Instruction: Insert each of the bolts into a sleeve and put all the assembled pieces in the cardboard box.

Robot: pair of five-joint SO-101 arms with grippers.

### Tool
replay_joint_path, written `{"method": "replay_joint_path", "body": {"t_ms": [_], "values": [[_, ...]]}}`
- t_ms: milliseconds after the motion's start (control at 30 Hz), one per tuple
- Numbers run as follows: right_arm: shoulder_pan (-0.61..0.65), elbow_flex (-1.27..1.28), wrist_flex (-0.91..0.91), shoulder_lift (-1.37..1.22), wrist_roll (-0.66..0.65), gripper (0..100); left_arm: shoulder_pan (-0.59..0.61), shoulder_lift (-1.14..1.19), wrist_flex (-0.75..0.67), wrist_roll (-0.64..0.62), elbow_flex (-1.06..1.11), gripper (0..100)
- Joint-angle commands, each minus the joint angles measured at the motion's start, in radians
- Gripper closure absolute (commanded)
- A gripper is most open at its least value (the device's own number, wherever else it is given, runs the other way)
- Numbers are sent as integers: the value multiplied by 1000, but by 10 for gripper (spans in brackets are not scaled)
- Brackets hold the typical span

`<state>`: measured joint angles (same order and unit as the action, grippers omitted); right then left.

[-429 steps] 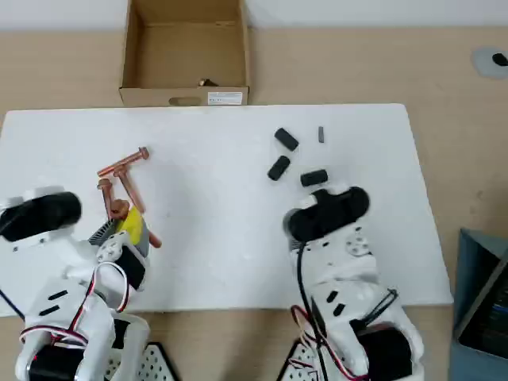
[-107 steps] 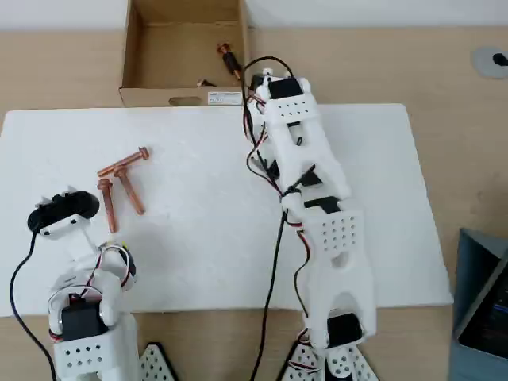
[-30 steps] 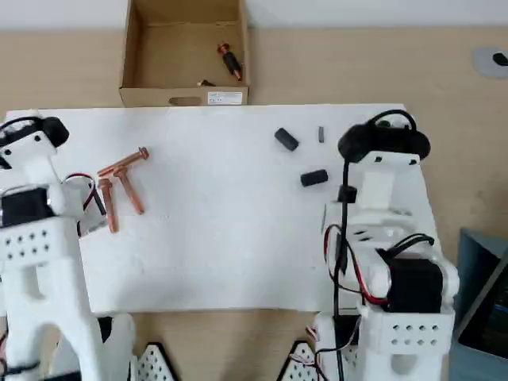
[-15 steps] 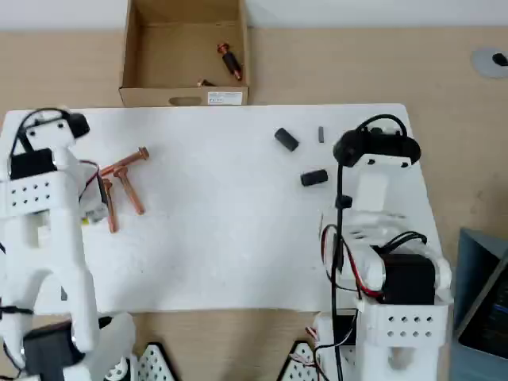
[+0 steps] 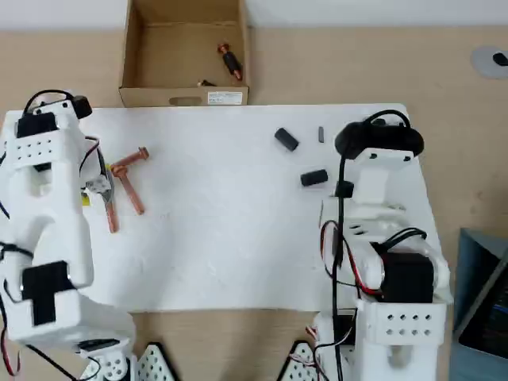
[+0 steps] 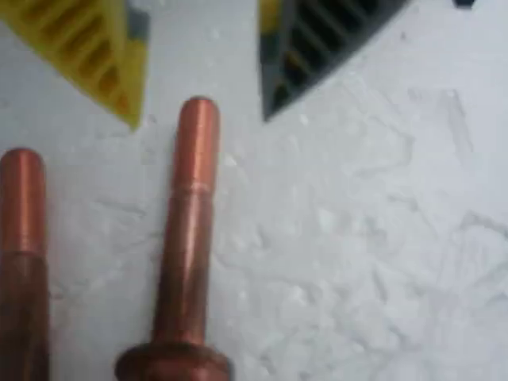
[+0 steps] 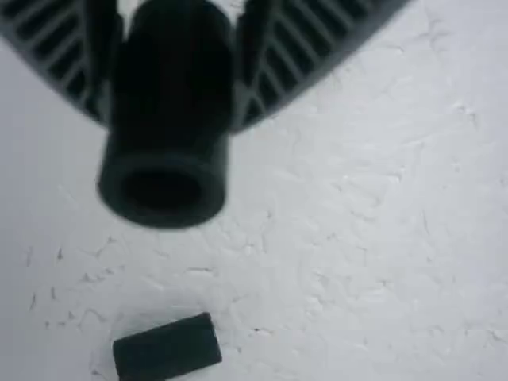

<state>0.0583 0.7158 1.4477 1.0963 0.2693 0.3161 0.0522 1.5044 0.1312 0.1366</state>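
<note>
Three copper bolts lie on the left part of the white mat. My left gripper sits low over them. In the left wrist view it is open, its yellow and dark fingers either side of the tip of one bolt, with a second bolt alongside. My right gripper is shut on a black sleeve, held above the mat. Loose sleeves lie left of the right arm; one sleeve lies below the held one. The cardboard box holds two pieces.
A small dark pin lies near the far sleeve. A grey bin stands off the mat at the right. A grey disc sits on the wooden table at the far right.
The left arm has swung in from the mat's left edge and come down over the bolts. The right arm has barely shifted. An assembled piece came to lie in the box earlier.
</note>
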Motion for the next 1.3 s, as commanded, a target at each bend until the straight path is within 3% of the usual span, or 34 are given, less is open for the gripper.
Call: {"method": "replay_joint_path", "body": {"t_ms": [0,267,733,900,1100,1267], "values": [[-13,-2,-28,1,-11,989,-3,31,-12,9,-77,889],[-13,-2,-28,1,-11,989,-60,131,-104,3,-71,889],[-15,-4,-28,2,-11,989,29,300,-181,8,-71,898],[-15,-4,-28,4,-11,989,21,335,-181,3,-74,999],[-15,-8,-28,7,-11,989,18,355,-170,2,-69,994],[-13,-21,-21,8,-11,989,-3,354,-71,2,-140,994]]}}
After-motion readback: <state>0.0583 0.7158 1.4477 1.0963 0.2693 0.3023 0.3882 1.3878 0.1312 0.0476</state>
